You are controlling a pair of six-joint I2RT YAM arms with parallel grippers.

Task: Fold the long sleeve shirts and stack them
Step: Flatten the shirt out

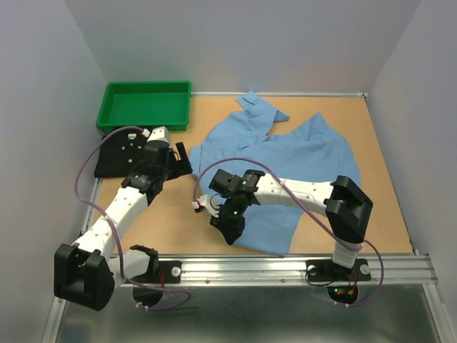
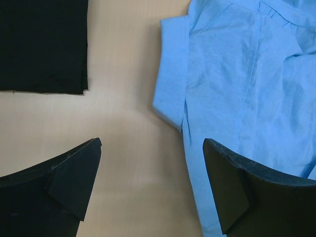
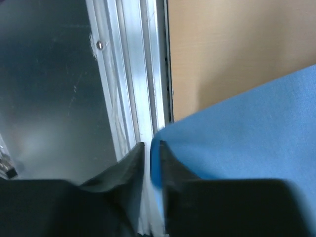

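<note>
The light blue shirt (image 1: 300, 153) lies spread and rumpled over the middle and right of the table, collar toward the left. Its folded left edge (image 2: 237, 89) shows in the left wrist view. My right gripper (image 1: 230, 232) points down at the shirt's near-left corner. In its own view the right gripper (image 3: 151, 145) has its jaws almost together, with the blue cloth edge (image 3: 247, 133) between them. The black shirt (image 1: 107, 161) lies folded at the left, under my left arm, and its corner (image 2: 42, 44) shows top left. My left gripper (image 1: 184, 161) hangs open over bare table (image 2: 152, 143) between the two shirts.
A green tray (image 1: 146, 86) stands at the back left corner. An aluminium rail (image 1: 285, 268) runs along the table's near edge, and the same rail (image 3: 133, 74) lies close to my right gripper. Walls close in the left, right and back.
</note>
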